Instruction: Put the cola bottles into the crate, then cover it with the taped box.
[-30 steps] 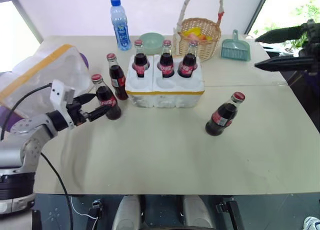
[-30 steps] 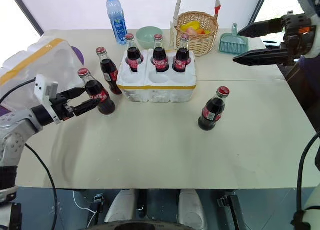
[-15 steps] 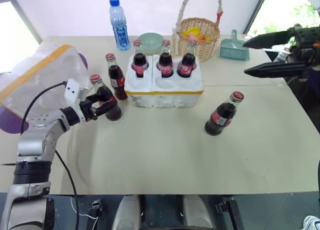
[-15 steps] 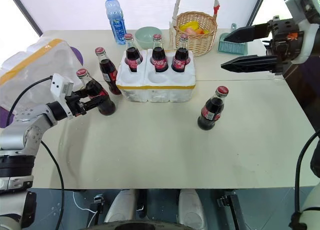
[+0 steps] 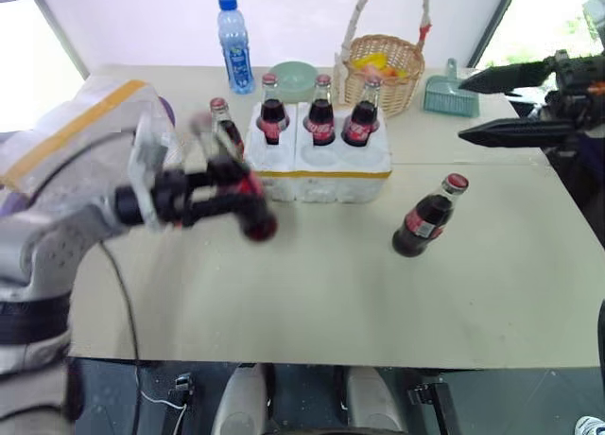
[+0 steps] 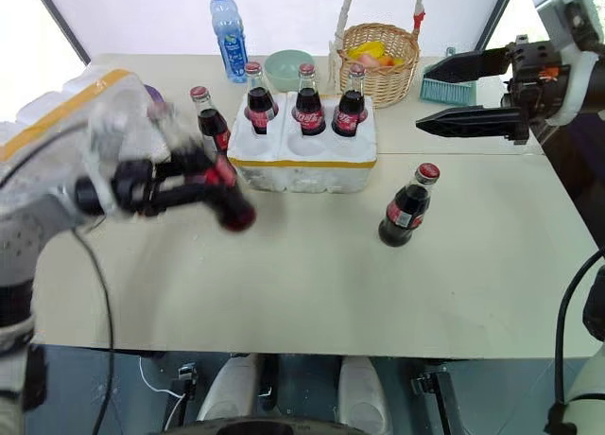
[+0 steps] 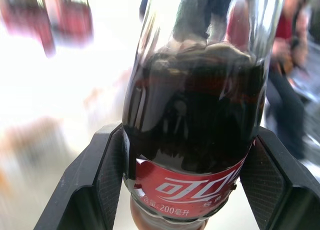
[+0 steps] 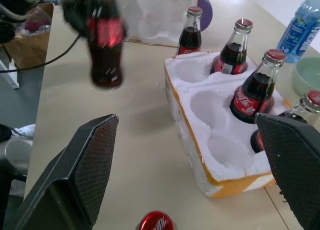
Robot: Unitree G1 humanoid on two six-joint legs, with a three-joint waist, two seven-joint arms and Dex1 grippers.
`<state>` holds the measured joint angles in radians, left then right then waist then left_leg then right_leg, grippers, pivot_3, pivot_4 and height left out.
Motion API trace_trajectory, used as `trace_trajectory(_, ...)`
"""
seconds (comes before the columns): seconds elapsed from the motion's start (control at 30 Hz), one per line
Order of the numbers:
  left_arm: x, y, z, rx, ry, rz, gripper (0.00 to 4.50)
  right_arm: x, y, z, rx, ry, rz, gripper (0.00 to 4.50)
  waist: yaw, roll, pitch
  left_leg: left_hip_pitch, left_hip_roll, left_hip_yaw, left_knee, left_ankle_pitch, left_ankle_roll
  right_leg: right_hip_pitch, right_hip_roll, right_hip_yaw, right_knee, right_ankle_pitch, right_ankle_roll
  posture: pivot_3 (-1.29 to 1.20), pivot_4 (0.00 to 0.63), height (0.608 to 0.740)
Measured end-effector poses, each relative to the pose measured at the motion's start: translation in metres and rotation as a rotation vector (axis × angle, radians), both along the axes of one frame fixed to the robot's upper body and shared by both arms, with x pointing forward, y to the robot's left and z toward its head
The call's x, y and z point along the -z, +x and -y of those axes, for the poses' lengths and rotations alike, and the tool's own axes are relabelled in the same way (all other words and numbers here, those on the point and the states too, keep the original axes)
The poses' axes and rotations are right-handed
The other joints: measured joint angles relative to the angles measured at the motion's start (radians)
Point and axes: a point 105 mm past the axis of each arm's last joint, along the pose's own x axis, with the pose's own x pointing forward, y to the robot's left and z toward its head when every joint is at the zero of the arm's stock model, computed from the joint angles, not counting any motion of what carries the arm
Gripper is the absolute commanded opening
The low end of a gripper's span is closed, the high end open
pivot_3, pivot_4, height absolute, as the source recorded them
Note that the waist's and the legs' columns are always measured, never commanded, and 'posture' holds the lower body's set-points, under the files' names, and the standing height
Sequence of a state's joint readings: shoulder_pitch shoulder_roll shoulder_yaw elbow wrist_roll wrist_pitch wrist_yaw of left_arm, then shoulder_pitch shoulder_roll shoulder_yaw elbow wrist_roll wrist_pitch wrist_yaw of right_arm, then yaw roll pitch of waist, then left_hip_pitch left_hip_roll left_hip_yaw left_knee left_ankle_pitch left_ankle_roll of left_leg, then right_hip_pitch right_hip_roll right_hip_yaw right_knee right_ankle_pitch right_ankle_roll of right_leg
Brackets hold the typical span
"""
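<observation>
The left pincer [image 7: 182, 180] pinches a cola bottle [image 7: 192, 105] by its belly — the bottle is off the surface [image 5: 331, 284], in the air, just in front of the crate [image 5: 319, 166]. Three cola bottles [image 5: 320, 123] stand in the crate's back holes. One more [image 5: 223, 128] stands just left of the crate, another [image 5: 427, 216] to its right. The taped box [image 5: 71, 137] lies at the left. The right pincer [image 5: 515, 99] hangs spread wide, holding nothing.

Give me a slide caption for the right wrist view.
Left gripper carries a cola bottle toward the half-filled crate.
</observation>
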<state>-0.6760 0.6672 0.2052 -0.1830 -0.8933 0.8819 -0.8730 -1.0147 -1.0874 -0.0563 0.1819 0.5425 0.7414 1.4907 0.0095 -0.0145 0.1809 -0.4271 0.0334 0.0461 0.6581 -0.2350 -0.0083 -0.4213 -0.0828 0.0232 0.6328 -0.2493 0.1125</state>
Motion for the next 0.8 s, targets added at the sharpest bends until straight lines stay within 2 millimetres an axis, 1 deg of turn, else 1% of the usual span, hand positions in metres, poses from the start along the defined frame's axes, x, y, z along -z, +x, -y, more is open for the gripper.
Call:
trace_trajectory(0.03,-0.011,0.012,0.009,-0.027,-0.042,0.023,2.65,0.001,0.002,-0.001,0.004,0.004,0.002,4.5,0.002,0.0,0.0,0.0,0.0,0.0,0.001,0.0,0.0,0.001,0.0,0.0,0.0,0.002,0.004,0.0,0.15,0.74)
trace_trajectory(0.07,-0.018,0.024,0.017,-0.062,-0.067,0.035,2.65,0.002,0.003,-0.002,0.006,0.006,0.004,4.5,0.002,0.0,0.0,-0.001,0.0,0.0,0.002,0.0,0.001,0.001,0.0,0.0,-0.001,0.003,0.004,0.0,0.15,0.74)
trace_trajectory(0.13,-0.021,0.045,0.034,-0.111,-0.111,0.022,2.65,0.003,0.005,-0.001,0.021,0.009,0.004,4.5,0.002,0.0,0.0,-0.001,-0.001,0.0,0.002,-0.001,0.002,0.001,0.0,0.001,-0.001,0.003,0.005,0.0,0.15,0.74)
trace_trajectory(0.2,-0.018,0.059,0.048,-0.135,-0.127,0.003,2.65,0.005,0.007,-0.001,0.032,0.015,0.003,4.5,0.001,-0.001,0.001,-0.003,-0.001,0.0,0.002,-0.001,0.002,-0.001,0.0,0.001,-0.001,0.003,0.005,0.0,0.15,0.74)
trace_trajectory(0.27,-0.013,0.072,0.062,-0.171,-0.095,0.011,2.65,0.008,0.009,-0.001,0.049,0.021,0.0,4.5,-0.003,-0.001,0.001,-0.006,-0.001,0.0,0.002,-0.001,0.002,-0.004,0.0,0.001,-0.001,0.003,0.005,0.0,0.15,0.74)
trace_trajectory(0.37,-0.006,0.085,0.069,-0.217,-0.049,0.029,2.65,0.011,0.011,-0.002,0.063,0.019,0.0,4.5,-0.009,0.0,0.001,-0.006,0.0,0.0,0.002,-0.001,0.002,-0.006,0.001,0.001,0.0,0.003,0.005,0.0,0.15,0.74)
trace_trajectory(0.53,0.014,0.097,0.076,-0.275,0.086,0.089,2.65,0.012,0.014,-0.002,0.098,0.01,0.028,4.5,-0.013,0.0,0.001,-0.007,0.0,0.0,0.003,-0.001,0.002,-0.006,0.001,0.001,0.0,0.003,0.005,0.0,0.15,0.74)
trace_trajectory(0.67,0.025,0.093,0.091,-0.224,0.142,0.092,2.65,0.012,0.016,-0.001,0.108,-0.003,0.048,4.5,-0.012,0.0,0.001,-0.01,-0.001,-0.001,0.004,-0.001,0.002,-0.007,0.001,0.001,-0.001,0.004,0.006,0.0,0.15,0.74)
trace_trajectory(0.8,0.029,0.093,0.093,-0.208,0.167,0.084,2.65,0.016,0.02,0.004,0.137,-0.013,0.052,4.5,-0.007,0.0,0.001,-0.011,-0.001,-0.001,0.005,-0.001,0.003,-0.007,0.001,0.0,-0.001,0.004,0.007,0.0,0.15,0.74)
